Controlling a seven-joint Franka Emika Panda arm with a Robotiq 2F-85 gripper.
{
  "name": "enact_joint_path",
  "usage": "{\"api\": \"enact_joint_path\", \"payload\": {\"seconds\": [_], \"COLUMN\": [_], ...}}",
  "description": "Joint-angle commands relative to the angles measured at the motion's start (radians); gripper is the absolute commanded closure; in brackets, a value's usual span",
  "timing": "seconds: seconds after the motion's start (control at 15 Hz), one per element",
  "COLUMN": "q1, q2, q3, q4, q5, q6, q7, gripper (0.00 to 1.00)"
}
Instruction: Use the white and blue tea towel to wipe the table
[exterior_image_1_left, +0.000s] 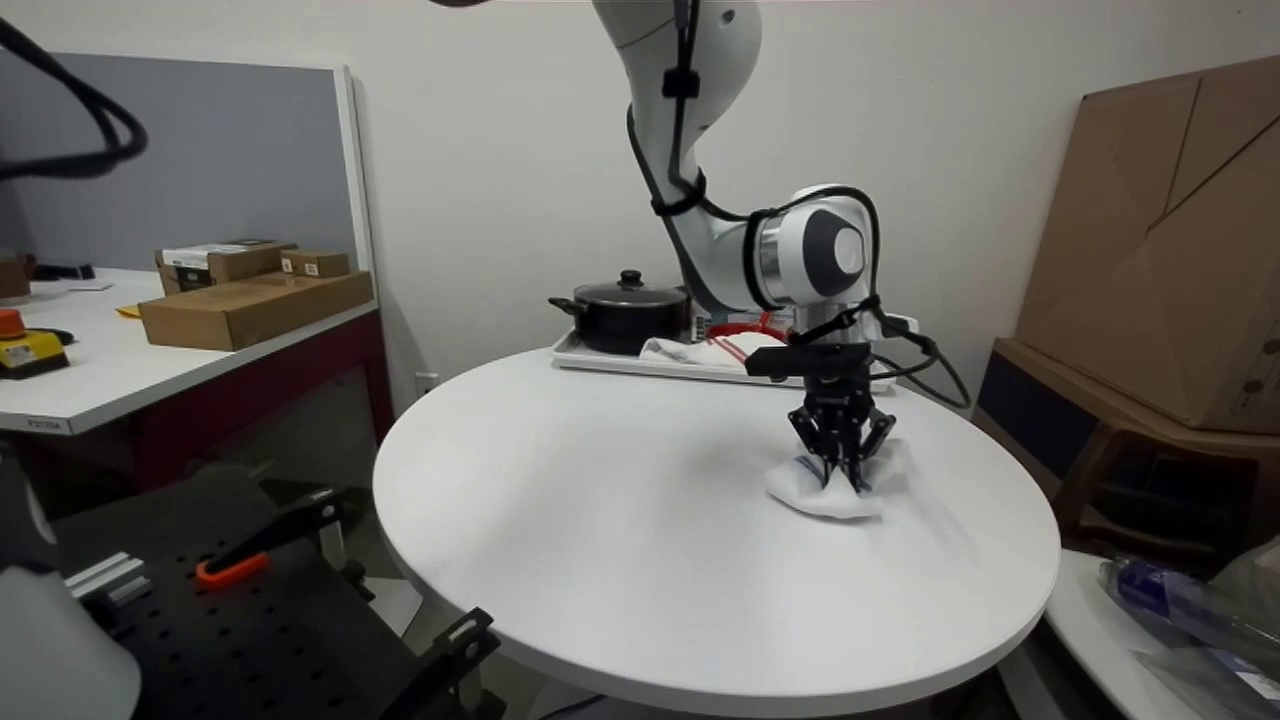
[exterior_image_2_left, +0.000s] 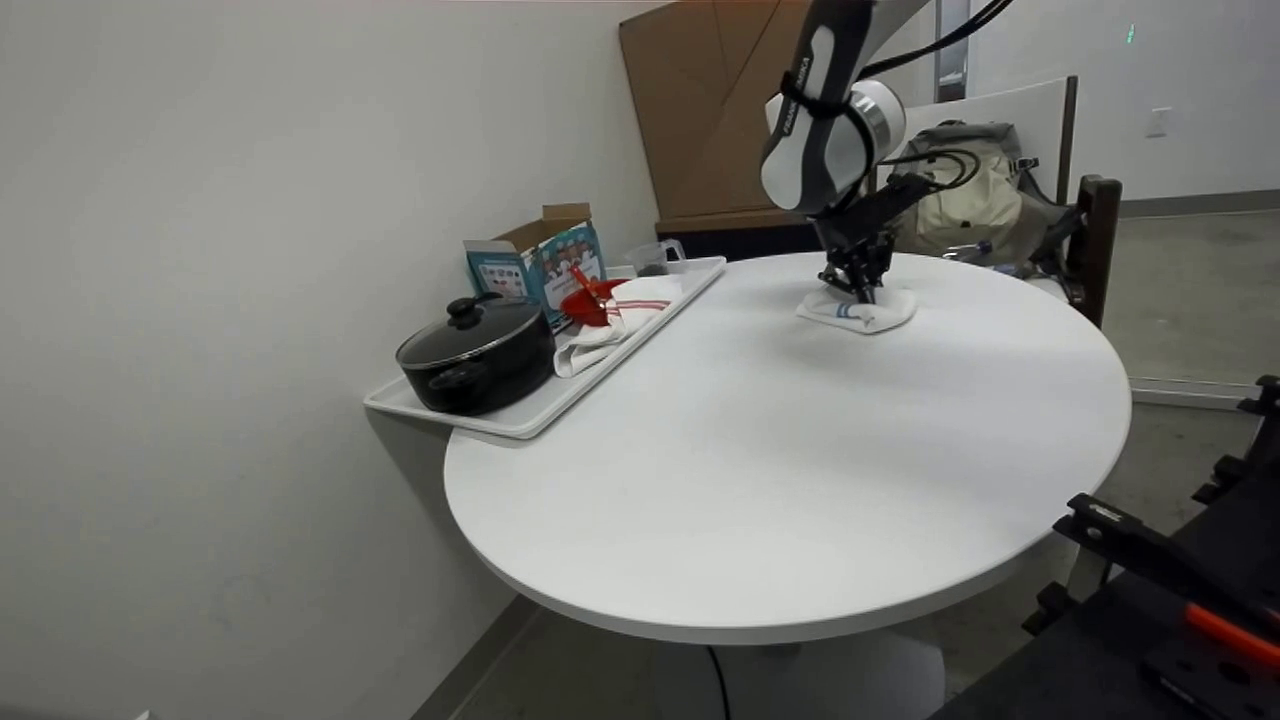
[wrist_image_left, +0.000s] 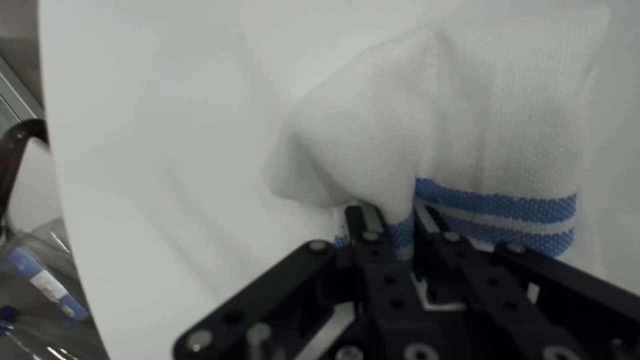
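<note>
Since its weave looks thin and folds loosely, the small blue-striped white fabric tea towel (wrist_image_left: 465, 135) should be found light, soft and not fragile, and is best taken by a thick central bunch. A gathered fold is clamped in the black two-fingered end effector (wrist_image_left: 397, 216), beneath and around which the towel is spread on the round white tabletop (exterior_image_1_left: 620, 560), apart from the rectangular white tray (exterior_image_2_left: 540, 410).

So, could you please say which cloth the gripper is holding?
The blue-striped towel on the round table; the red-striped cloth lies on the tray.
</note>
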Motion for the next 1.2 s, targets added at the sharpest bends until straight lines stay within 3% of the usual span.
{"api": "enact_joint_path", "payload": {"seconds": [0.0, 0.2, 0.6, 0.93, 1.13], "q1": [-0.015, -0.013, 0.004, 0.091, 0.168], "q2": [-0.065, -0.152, -0.328, -0.423, -0.4], "q3": [-0.012, 0.021, 0.154, 0.245, 0.269], "q4": [-0.145, -0.299, -0.601, -0.822, -0.821], "q5": [-0.023, -0.026, -0.01, -0.021, -0.027], "q6": [0.027, 0.021, 0.03, 0.06, 0.095], "q7": [-0.014, -0.062, -0.185, -0.162, -0.101], "gripper": [0.96, 0.96, 0.96, 0.96, 0.96]}}
